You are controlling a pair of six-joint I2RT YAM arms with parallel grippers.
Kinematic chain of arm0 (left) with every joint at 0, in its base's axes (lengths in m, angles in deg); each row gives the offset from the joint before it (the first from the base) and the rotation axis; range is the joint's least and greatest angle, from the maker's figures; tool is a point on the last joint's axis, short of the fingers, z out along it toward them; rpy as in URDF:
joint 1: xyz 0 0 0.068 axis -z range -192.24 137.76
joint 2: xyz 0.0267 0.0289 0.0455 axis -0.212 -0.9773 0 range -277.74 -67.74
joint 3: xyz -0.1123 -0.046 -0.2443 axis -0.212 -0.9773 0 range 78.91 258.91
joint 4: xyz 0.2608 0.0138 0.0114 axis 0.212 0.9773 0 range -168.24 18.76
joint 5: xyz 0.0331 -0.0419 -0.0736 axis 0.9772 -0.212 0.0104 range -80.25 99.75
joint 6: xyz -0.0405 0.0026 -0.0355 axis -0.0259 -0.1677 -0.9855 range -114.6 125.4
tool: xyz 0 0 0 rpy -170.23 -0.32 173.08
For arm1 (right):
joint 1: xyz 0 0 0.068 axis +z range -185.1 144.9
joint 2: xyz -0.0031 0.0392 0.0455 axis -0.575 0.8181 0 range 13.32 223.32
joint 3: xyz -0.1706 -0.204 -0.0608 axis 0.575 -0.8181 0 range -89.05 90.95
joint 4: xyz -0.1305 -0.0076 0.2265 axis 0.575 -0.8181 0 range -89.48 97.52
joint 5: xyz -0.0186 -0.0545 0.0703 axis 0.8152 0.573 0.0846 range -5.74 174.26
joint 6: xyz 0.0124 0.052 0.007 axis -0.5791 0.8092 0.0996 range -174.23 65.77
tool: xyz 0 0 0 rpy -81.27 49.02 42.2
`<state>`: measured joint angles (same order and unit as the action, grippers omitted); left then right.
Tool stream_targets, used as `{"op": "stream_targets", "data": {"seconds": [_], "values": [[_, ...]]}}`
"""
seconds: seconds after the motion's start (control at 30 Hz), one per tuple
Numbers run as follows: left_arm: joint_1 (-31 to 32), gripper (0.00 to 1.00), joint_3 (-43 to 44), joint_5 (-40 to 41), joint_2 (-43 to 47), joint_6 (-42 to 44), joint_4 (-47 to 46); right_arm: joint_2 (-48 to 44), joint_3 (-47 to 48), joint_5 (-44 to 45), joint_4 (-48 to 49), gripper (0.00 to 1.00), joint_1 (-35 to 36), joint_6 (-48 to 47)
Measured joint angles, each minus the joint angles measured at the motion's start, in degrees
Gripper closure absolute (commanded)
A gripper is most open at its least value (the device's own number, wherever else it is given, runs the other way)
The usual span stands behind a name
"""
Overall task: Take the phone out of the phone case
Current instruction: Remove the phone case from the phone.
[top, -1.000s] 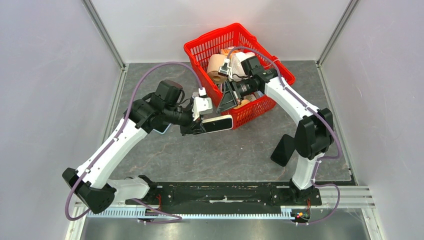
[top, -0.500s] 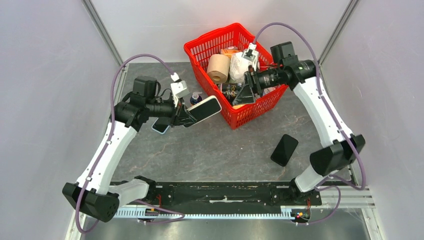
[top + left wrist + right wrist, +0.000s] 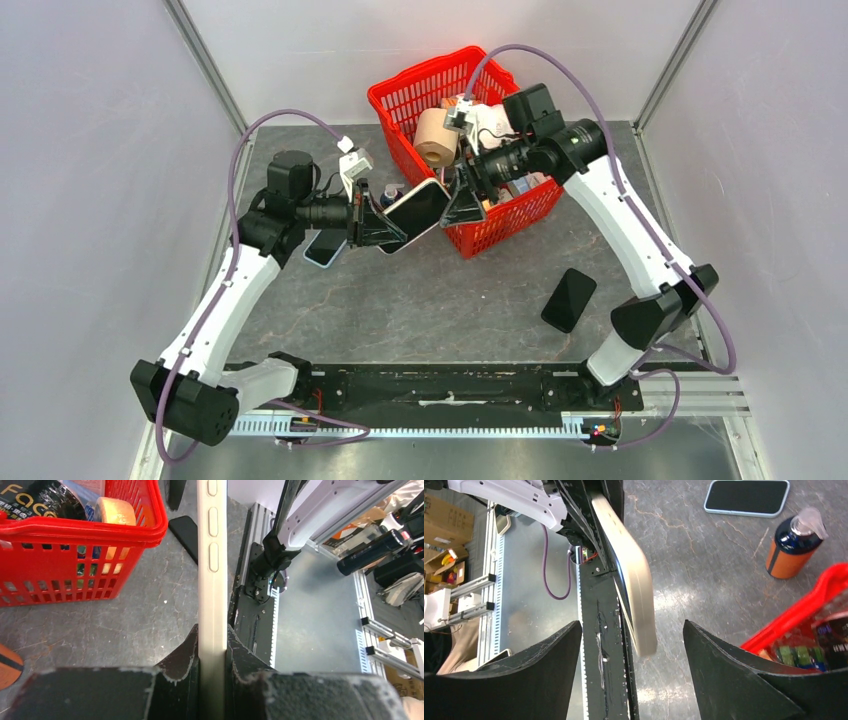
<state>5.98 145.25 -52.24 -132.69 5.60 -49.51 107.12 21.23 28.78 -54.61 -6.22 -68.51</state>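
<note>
Cased phone (image 3: 415,210): held in the air just left of the red basket (image 3: 385,98), above the surface.
Left pincer (image 3: 380,232) is clamped tight on its lower end.
Long axis runs from that pincer up toward the basket, with the free end aimed at the right pincer (image 3: 458,200).
Right pincer jaws are spread wide and hold nothing. The phone's free end sits edge-on between them, untouched. The right arm is the nearer one.
No brand legible on the case. A dark packet (image 3: 30,495) in the basket reads "FAC…", the rest cut off.
</note>
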Motion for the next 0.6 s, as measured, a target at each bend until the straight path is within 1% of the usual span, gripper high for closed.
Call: {"op": "stream_targets", "data": {"seconds": [0.03, 0.07, 0.1, 0.13, 0.2, 0.23, 0.27, 0.33, 0.4, 0.43, 0.47, 0.53, 0.6], "values": [[0.1, 0.98, -0.4, -0.2, 0.0, -1.2, -1.1, 1.0, 1.1, 0.1, -0.1, 0.26, 0.7, -0.1], [0.3, 0.98, -0.9, -0.3, 0.1, -2.3, -2.4, 1.9, 2.0, 0.2, -0.1, 0.35, 1.4, -0.1], [0.5, 0.98, -1.2, -0.5, 0.1, -3.2, -3.3, 2.7, 2.8, 0.2, -0.1, 0.47, 2.0, -0.2], [0.7, 0.98, -1.9, -0.9, 0.2, -4.4, -4.8, 3.5, 3.6, 0.3, -0.1, 0.63, 2.6, -0.2], [1.2, 0.98, -2.9, -1.3, 0.3, -6.3, -6.8, 4.6, 4.6, 0.5, -0.4, 0.96, 3.5, -0.2], [1.2, 0.95, -3.2, -1.3, 0.3, -6.9, -7.5, 5.0, 5.0, 0.3, -0.6, 1.0, 3.8, -0.2], [1.2, 0.9, -3.9, -2.6, 0.3, -7.3, -8.2, 5.3, 5.4, -0.5, -1.7, 1.0, 3.9, -0.8], [1.2, 0.76, -4.5, -3.6, 0.3, -7.9, -9.2, 5.4, 5.9, -0.9, -2.8, 1.0, 3.9, -1.9], [1.3, 0.59, -4.5, -4.1, 0.3, -7.6, -9.5, 5.4, 6.6, -0.8, -3.9, 1.0, 4.1, -2.8], [1.3, 0.53, -4.5, -3.9, 0.3, -7.1, -9.2, 5.4, 7.0, -0.5, -4.6, 1.0, 4.3, -3.0], [1.6, 0.48, -4.5, -3.6, 0.2, -6.1, -8.3, 5.4, 7.5, 0.7, -5.2, 1.0, 4.7, -3.5], [2.3, 0.42, -4.1, -2.9, -0.3, -3.1, -5.5, 5.4, 8.2, 3.2, -6.5, 1.0, 5.5, -4.5], [3.2, 0.4, -3.0, -2.1, -1.4, 0.4, -1.7, 5.4, 8.5, 6.0, -8.0, 1.0, 6.5, -5.9]]}}
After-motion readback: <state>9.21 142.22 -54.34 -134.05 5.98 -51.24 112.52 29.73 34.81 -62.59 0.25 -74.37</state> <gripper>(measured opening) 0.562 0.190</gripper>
